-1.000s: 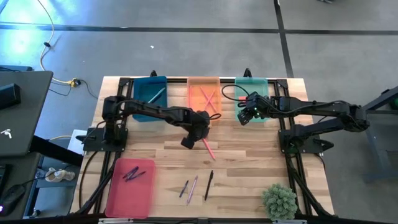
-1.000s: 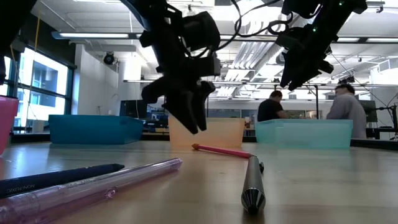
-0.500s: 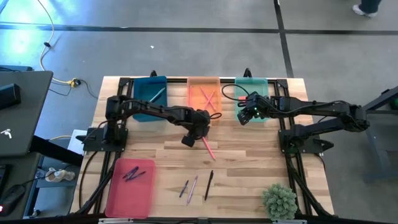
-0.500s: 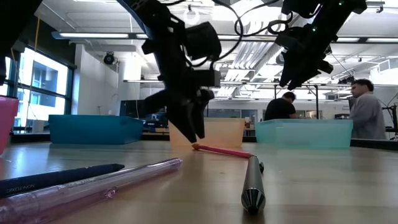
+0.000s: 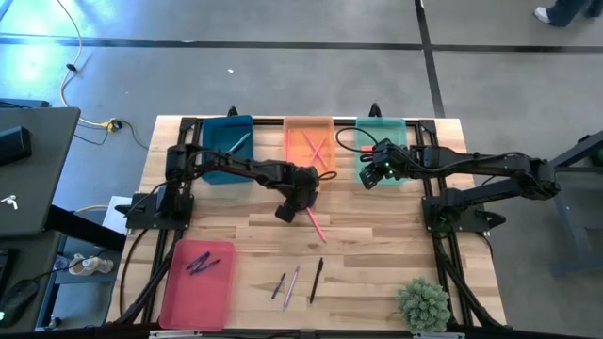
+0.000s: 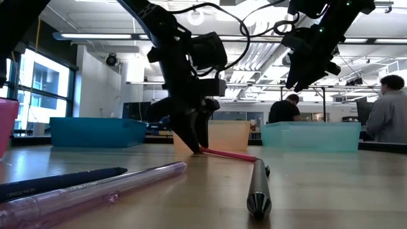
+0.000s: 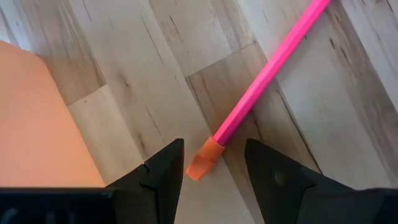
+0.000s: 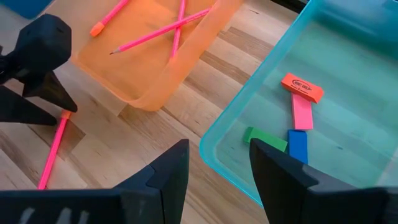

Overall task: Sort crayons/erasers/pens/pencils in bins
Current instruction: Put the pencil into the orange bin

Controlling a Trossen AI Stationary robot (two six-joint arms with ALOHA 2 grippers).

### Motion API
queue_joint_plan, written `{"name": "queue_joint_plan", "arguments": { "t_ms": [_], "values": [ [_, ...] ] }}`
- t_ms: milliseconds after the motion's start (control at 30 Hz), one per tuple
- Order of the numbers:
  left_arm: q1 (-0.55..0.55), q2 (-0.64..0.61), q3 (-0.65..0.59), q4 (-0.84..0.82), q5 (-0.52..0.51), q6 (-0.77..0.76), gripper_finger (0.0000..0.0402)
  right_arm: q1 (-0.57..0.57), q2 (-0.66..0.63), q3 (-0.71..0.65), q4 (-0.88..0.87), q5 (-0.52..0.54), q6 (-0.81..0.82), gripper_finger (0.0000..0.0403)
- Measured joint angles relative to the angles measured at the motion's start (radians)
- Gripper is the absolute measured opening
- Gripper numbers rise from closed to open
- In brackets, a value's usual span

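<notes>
While the left arm reaches down to the wooden worktop (image 5: 377,245), its tool (image 7: 214,163) stands open astride the orange eraser tip of a thin pink pencil (image 7: 264,78) lying beside the translucent orange bin (image 5: 309,146). Over the mint-green bin (image 8: 348,62), the right tool (image 8: 217,165) hovers open, empty, above four erasers (image 8: 298,118); the orange one's printing is illegible.

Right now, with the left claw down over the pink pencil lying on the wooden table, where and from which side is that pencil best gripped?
Grip the thin pink pencil just above its orange eraser tip, from straight overhead. It lies flat on the wooden table, and the open left claw already straddles that end, one finger on each side, so closing across the shaft should catch it.
</notes>
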Motion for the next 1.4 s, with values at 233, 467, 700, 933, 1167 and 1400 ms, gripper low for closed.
{"name": "queue_joint_plan", "arguments": {
  "t_ms": [233,467,700,933,1167,1400],
  "values": [
    [0.019,0.018,0.0,-0.009,0.053,-0.004,0.0161,0.0,0.0,0.0,0.001,0.0,0.0,0.0162],
    [0.012,0.02,0.0,-0.026,0.07,-0.02,0.0135,0.0,0.0,0.0,0.002,-0.003,0.0,0.0162],
    [-0.002,0.02,-0.002,-0.036,0.068,-0.031,0.0068,0.0,0.0,0.0,0.002,-0.003,0.0,0.0162],
    [-0.022,0.018,-0.003,-0.035,0.055,-0.032,0.0024,0.0,0.0,0.0,0.002,-0.004,0.0,0.0162],
    [-0.034,0.016,-0.004,-0.033,0.051,-0.045,0.0022,0.0,0.0,0.0,0.002,-0.004,0.0,0.0162],
    [-0.033,-0.008,-0.007,-0.027,0.056,-0.106,0.0021,0.0,0.0,0.0,0.001,-0.009,0.0,0.0162]
  ]
}}
